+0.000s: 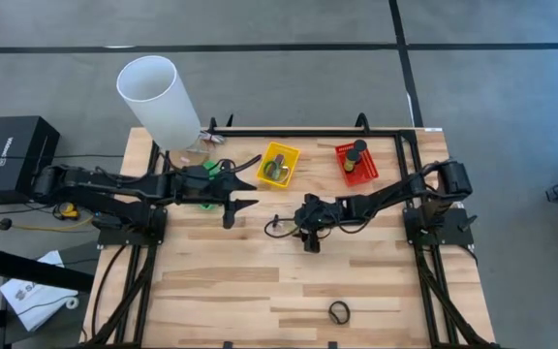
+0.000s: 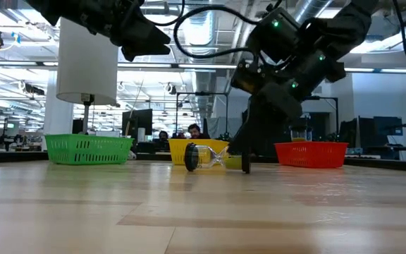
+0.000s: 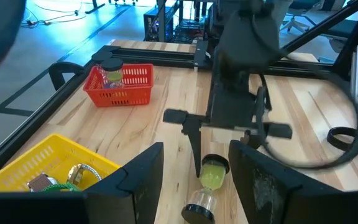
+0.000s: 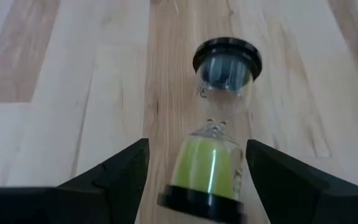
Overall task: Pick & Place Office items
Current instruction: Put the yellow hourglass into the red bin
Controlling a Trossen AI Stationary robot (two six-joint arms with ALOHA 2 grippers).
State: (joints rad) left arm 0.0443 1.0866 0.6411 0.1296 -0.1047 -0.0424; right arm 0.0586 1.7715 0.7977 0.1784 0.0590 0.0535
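A small hourglass (image 4: pixel 216 124) with black end caps, clear glass and green sand lies on its side on the wooden table (image 1: pixel 260 291), near the middle. It also shows in the high view (image 1: pixel 281 227) and the low view (image 2: pixel 204 156). My right gripper (image 4: pixel 197 146) is open and low over it, with one finger on either side of the green-filled bulb and a gap to each. My left gripper (image 1: pixel 244 193) is open and empty above the table. It is left of the hourglass, by the green basket (image 1: pixel 204 180).
A yellow basket (image 1: pixel 279 165) and a red basket (image 1: pixel 356 163) with a black-capped hourglass stand at the far edge. A big white cylinder (image 1: pixel 158 95) stands at the far left. A black ring (image 1: pixel 339 312) lies near the front edge.
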